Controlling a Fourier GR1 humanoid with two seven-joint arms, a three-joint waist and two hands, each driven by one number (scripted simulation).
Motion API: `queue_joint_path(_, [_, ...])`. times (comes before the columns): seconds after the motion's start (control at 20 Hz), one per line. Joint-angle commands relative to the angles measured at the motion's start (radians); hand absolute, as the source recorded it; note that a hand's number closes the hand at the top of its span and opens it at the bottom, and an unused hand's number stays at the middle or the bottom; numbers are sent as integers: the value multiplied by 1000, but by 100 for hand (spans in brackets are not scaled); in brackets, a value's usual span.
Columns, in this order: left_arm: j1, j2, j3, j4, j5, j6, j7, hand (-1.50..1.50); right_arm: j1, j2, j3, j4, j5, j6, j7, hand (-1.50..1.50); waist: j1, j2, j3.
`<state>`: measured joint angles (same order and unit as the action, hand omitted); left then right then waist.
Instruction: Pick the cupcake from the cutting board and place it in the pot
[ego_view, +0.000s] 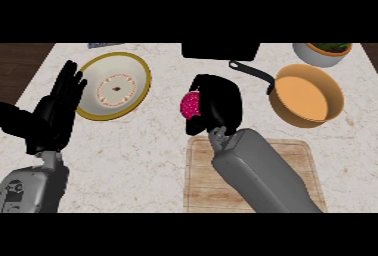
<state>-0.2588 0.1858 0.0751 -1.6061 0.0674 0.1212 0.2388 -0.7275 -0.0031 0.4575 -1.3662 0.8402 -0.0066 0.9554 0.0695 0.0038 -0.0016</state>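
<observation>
A pink-frosted cupcake (190, 104) shows at the left side of my right hand (216, 106), whose fingers and thumb curl round it. Hand and cupcake are above the counter, just beyond the far edge of the wooden cutting board (295, 165), which lies under my right forearm. The orange pot (306, 95) with a black handle (251, 71) stands to the right of the hand, a short gap away. My left hand (55, 112) is open at the left side, fingers up, resting.
A white plate with a yellow rim (116, 86) lies between the two hands. A white bowl (322, 53) with greens stands at the back right. A black object (220, 51) sits at the back edge, behind the right hand.
</observation>
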Motion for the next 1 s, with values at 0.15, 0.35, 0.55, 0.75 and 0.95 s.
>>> queue_joint_path(0.15, [-3,-1,5,3,-14,17,-2,0,-270,3,-15,20,230,-196,269,150,-37,-10,0])
queue_joint_path(0.35, [19,4,14,-10,-11,17,8,0,-331,3,-58,23,324,-208,327,150,-52,-11,1])
queue_joint_path(0.55, [30,23,40,-10,4,1,-3,0,-303,3,-70,8,395,-186,359,150,-64,-10,1])
queue_joint_path(0.75, [45,14,54,-4,19,-4,-23,0,-299,-5,-217,0,396,-167,279,150,-70,-6,1])
queue_joint_path(0.95, [71,2,28,-12,-4,-5,-35,0,-282,-70,-339,38,357,-232,154,150,-63,-2,1])
